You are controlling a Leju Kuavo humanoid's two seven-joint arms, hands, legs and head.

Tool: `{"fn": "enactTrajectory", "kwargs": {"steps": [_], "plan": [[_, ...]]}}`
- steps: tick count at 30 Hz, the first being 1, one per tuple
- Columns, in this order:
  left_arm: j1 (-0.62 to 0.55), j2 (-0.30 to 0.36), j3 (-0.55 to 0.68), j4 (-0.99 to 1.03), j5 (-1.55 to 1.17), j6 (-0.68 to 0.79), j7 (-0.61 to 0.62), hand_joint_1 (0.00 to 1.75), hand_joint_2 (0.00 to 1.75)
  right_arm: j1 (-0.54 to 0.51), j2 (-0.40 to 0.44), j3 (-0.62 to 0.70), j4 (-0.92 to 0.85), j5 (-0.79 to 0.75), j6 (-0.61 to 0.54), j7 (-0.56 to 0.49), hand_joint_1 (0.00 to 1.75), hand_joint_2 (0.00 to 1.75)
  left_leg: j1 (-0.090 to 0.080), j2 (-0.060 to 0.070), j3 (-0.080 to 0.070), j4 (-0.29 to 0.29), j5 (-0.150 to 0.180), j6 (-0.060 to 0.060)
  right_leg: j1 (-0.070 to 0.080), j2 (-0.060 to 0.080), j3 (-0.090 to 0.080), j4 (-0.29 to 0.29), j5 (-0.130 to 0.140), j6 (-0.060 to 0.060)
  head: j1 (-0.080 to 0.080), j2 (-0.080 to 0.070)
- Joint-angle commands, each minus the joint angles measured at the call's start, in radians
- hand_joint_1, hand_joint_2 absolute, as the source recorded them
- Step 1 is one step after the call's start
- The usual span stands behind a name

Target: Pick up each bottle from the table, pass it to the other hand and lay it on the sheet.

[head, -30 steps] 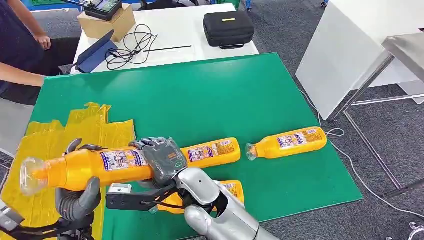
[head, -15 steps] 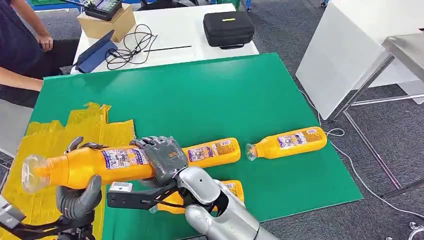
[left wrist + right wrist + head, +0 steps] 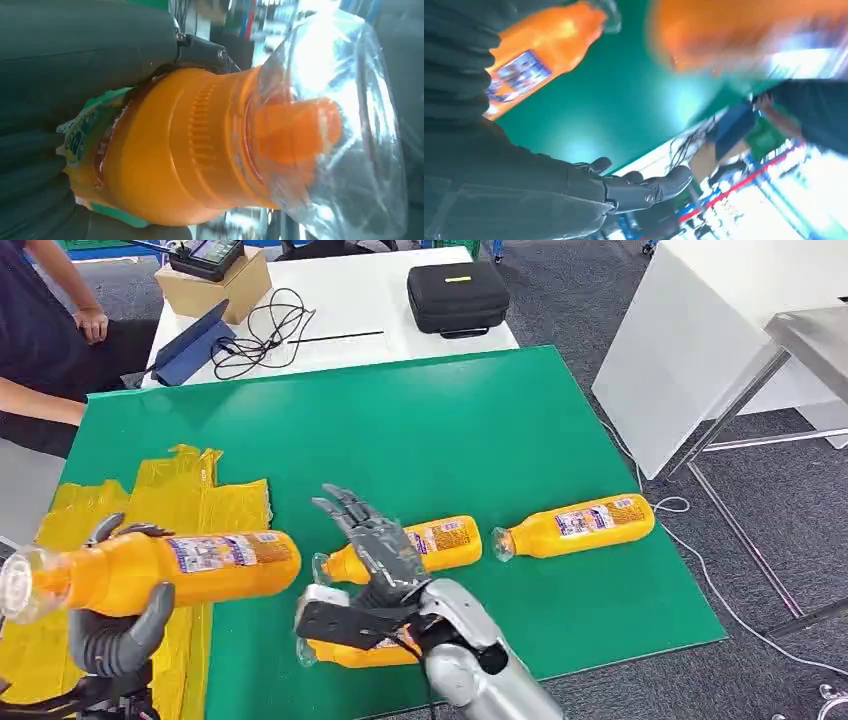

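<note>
My left hand (image 3: 115, 632) grips an orange bottle (image 3: 150, 568) near its neck and holds it level over the yellow sheet (image 3: 190, 490); its clear cap (image 3: 350, 125) and orange body fill the left wrist view. My right hand (image 3: 375, 545) is open, fingers spread, just right of that bottle and above a second orange bottle (image 3: 430, 545) lying on the green table (image 3: 420, 430). A third bottle (image 3: 575, 525) lies farther right. Another bottle (image 3: 355, 652) lies partly hidden under my right forearm.
A person sits at the far left (image 3: 40, 340). Behind the green table a white table holds a black case (image 3: 457, 297), a cardboard box (image 3: 215, 285) and cables (image 3: 260, 335). A white cabinet (image 3: 700, 330) stands to the right.
My right hand has let go of the bottle and opened, drawing back to the right. My left hand has carried the bottle left, over the yellow sheet.
</note>
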Motion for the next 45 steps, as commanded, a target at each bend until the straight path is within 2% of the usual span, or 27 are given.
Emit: {"fn": "enactTrajectory", "kwargs": {"steps": [1,3,15,20,22,24,25,26,28,37,40,41,45], "plan": [[0.023,0.078,0.187,0.033,0.038,-0.025,-0.025,1.75,1.75,0.165,-0.147,-0.21,-0.182,-0.097,-0.003,-0.104,0.0,0.0,0.001,-0.002,0.005,-0.002,-0.001,-0.002,0.001,-0.003,0.006,-0.001,-0.002,-0.001,0.0,0.0],[0.021,0.075,0.178,0.029,0.037,-0.025,-0.026,1.75,1.75,0.158,-0.136,-0.204,-0.176,-0.093,-0.004,-0.104,0.0,0.0,0.0,0.0,0.001,-0.001,-0.001,-0.002,0.0,-0.001,0.002,0.0,-0.001,-0.001,0.0,0.0],[0.029,0.087,0.166,0.021,0.035,-0.002,-0.038,1.75,1.75,0.172,-0.137,-0.217,-0.199,-0.096,-0.016,-0.107,0.0,0.0,0.0,0.0,0.003,-0.001,-0.001,-0.002,0.0,-0.001,0.002,0.0,-0.001,-0.001,0.0,0.0],[0.023,0.115,0.168,-0.013,-0.184,0.193,-0.123,1.75,1.75,0.216,-0.161,-0.244,-0.254,-0.111,-0.039,-0.122,0.0,0.0,0.001,-0.001,0.003,0.0,-0.002,-0.002,0.001,-0.002,0.003,0.0,-0.002,-0.001,0.0,0.0],[0.014,0.13,0.177,-0.028,-0.563,0.511,-0.188,1.75,1.75,0.231,-0.185,-0.25,-0.256,-0.136,-0.055,-0.142,0.0,0.0,0.001,-0.001,0.004,0.0,-0.003,-0.003,0.001,-0.003,0.004,0.0,-0.003,-0.001,0.0,0.0],[0.015,0.164,0.151,0.01,-0.926,0.771,-0.127,1.75,1.75,0.22,-0.191,-0.247,-0.244,-0.174,-0.048,-0.163,0.0,0.0,0.001,-0.001,0.002,0.0,-0.001,-0.002,0.001,-0.002,0.002,0.0,-0.001,-0.001,0.0,0.0],[0.003,0.137,0.19,0.067,-1.205,0.814,-0.036,1.75,1.75,0.188,-0.196,-0.234,-0.232,-0.212,-0.03,-0.182,0.0,0.0,0.001,-0.001,0.004,0.0,-0.002,-0.003,0.001,-0.003,0.004,0.0,-0.002,-0.001,0.0,0.0],[-0.006,0.138,0.153,0.115,-1.5,0.814,-0.004,1.75,1.75,0.162,-0.195,-0.226,-0.218,-0.218,-0.026,-0.174,0.0,0.0,0.0,0.0,0.003,-0.001,-0.002,-0.002,0.0,-0.002,0.004,0.0,-0.002,-0.001,0.0,0.0],[-0.034,0.133,0.12,0.189,-1.634,0.814,0.032,1.75,1.75,0.126,-0.199,-0.212,-0.197,-0.232,-0.019,-0.163,0.0,0.0,-0.001,0.002,0.005,-0.002,-0.001,-0.003,0.0,0.0,0.004,-0.001,-0.001,-0.001,0.0,0.0],[-0.046,0.146,0.1,0.215,-1.687,0.814,0.074,1.75,1.75,0.113,-0.203,-0.205,-0.188,-0.24,-0.015,-0.16,0.0,0.0,-0.001,0.001,0.004,-0.002,0.0,-0.002,-0.001,-0.001,0.003,-0.001,0.0,-0.001,-0.001,0.0],[-0.058,0.194,0.046,0.283,-1.755,0.814,0.166,1.75,1.75,0.118,-0.212,-0.2,-0.179,-0.245,-0.012,-0.161,0.0,0.0,-0.001,-0.001,0.004,-0.002,0.0,-0.002,-0.001,-0.003,0.003,-0.001,0.0,-0.001,0.0,0.0],[-0.075,0.242,-0.033,0.335,-1.791,0.814,0.28,1.75,1.75,0.1,-0.207,-0.197,-0.159,-0.257,-0.002,-0.166,0.0,0.0,-0.001,-0.004,0.003,-0.002,0.001,-0.001,-0.001,-0.003,0.003,-0.001,0.0,-0.001,0.0,0.0],[-0.114,0.272,-0.101,0.394,-1.802,0.813,0.348,1.75,1.75,0.05,-0.19,-0.189,-0.126,-0.266,0.022,-0.158,0.0,0.0,0.0,-0.002,0.004,-0.002,0.001,-0.002,0.0,-0.003,0.003,-0.001,0.0,-0.002,0.0,0.0]]}}
